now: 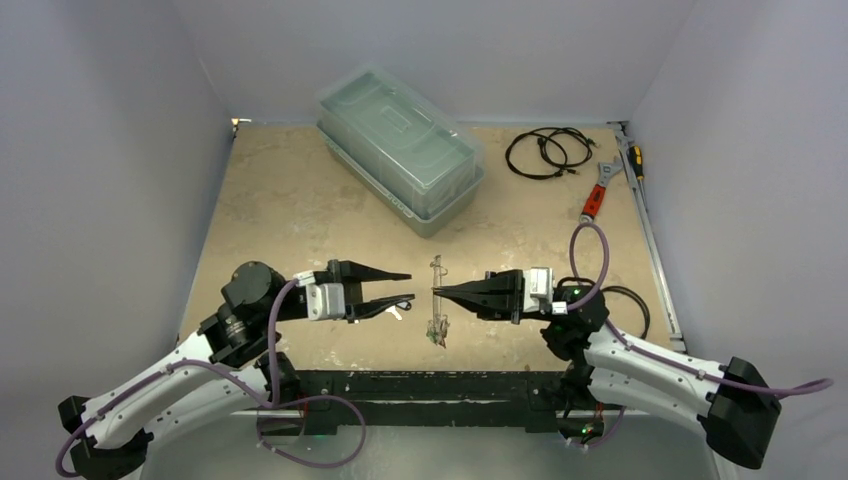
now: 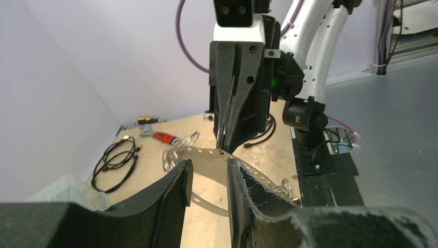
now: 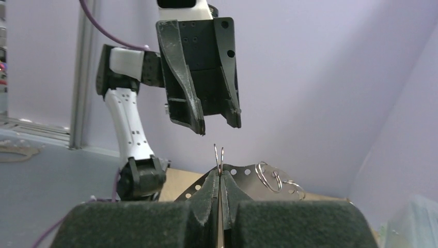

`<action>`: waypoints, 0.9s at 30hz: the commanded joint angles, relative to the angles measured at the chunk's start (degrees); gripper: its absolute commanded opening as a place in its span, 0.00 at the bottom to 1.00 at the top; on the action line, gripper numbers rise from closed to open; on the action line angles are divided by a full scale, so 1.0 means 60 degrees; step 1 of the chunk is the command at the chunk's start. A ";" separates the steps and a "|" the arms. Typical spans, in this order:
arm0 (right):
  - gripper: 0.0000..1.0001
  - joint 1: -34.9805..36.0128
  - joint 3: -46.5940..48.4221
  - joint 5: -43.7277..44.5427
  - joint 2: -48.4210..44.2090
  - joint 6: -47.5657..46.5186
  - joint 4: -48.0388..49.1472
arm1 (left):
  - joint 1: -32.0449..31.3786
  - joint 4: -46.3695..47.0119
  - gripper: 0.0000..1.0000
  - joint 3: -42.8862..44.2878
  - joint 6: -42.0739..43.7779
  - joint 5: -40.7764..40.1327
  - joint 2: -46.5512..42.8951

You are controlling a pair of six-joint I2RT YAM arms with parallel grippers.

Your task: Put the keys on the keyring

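The right gripper [image 1: 442, 291] is clenched on the rim of the keyring [image 1: 437, 275]. The keyring stands on edge, directly at the gripper's 9 o'clock in the top view. The left gripper [image 1: 405, 286] is partly open and holds nothing. The keyring sits at its 3 o'clock, just beyond the fingertips and apart from them. Wire loops [image 1: 437, 330] hang at the keyring's 6 o'clock end.
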 commanded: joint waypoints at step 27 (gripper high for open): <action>0.00 -0.0011 0.0983 -0.0907 0.1129 0.0156 0.0719 | 0.0412 0.0653 0.25 -0.0018 -0.0396 0.1617 0.0881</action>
